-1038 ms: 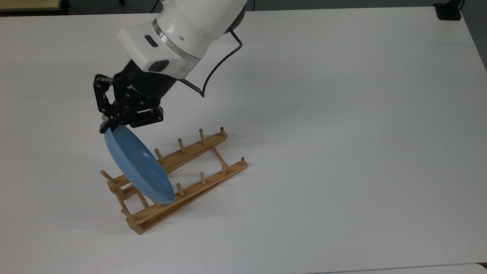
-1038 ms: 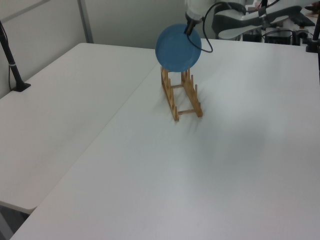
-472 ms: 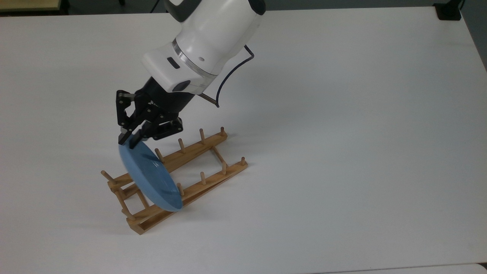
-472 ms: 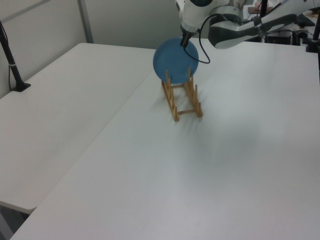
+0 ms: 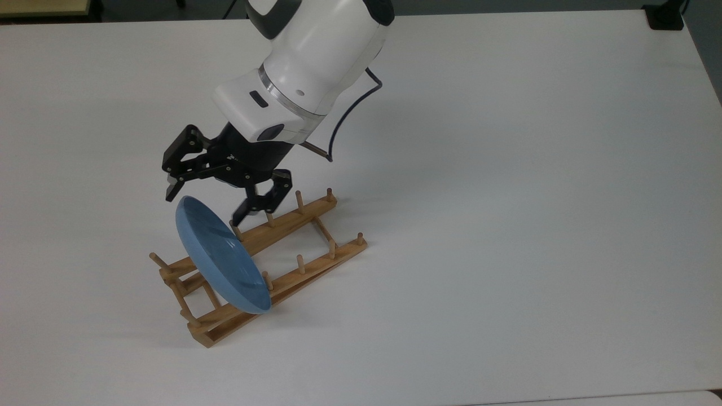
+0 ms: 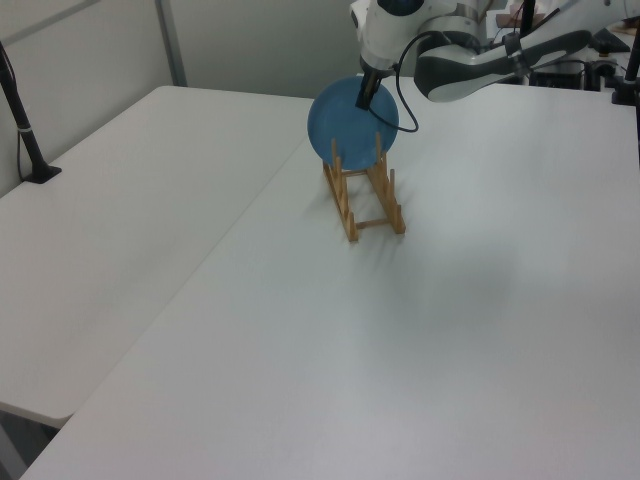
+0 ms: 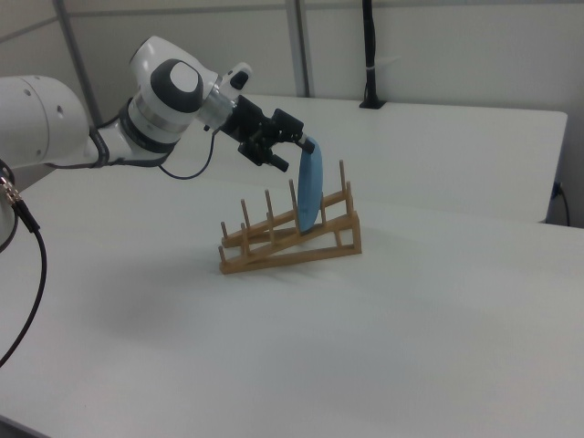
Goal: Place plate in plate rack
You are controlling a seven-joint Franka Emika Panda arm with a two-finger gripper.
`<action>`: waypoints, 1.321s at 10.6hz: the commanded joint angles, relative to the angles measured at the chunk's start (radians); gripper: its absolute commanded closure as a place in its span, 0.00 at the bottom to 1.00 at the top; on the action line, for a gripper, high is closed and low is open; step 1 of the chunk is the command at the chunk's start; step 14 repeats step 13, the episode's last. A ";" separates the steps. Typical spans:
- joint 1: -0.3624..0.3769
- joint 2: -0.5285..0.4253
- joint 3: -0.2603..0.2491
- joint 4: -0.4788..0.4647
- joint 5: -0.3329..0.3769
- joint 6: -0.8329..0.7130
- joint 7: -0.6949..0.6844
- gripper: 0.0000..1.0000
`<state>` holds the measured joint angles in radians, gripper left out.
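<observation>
Note the change first: half a second ago the black two-finger hand [image 5: 203, 206] was clamped on the upper rim of the round, glossy light-blue plate [image 5: 221, 258]; now the fingers are spread wide and hold nothing. The plate has been released and has kept its position. Treat the placing step as essentially done; the remaining move, by this reading, is a clean retreat of the arm.

Working from the top view's left: the plate stands on edge, leaning, across the two rails of the light-brown wooden peg rack [image 5: 304, 223], near the rack's left end in the top view. Its lower edge sits at the near rail, between upright pegs. The rack rests on the white table [image 5: 507, 197].

The hand hovers just above the plate's upper rim, one finger [image 5: 171, 189] to the left of the rim and the other [image 5: 256, 206] to the right, close to a peg on the far rail. The white arm [image 5: 316, 56] slopes down from the upper right of the top view.

Check that right finger's clearance from the pegs before you withdraw; a snag there could shift the rack.
</observation>
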<state>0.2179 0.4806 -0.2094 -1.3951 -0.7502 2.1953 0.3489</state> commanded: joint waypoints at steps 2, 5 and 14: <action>0.000 -0.126 0.042 -0.025 0.332 -0.015 -0.007 0.00; -0.020 -0.270 0.102 -0.126 0.588 -0.291 -0.115 0.00; -0.124 -0.438 0.139 -0.289 0.766 -0.543 -0.192 0.00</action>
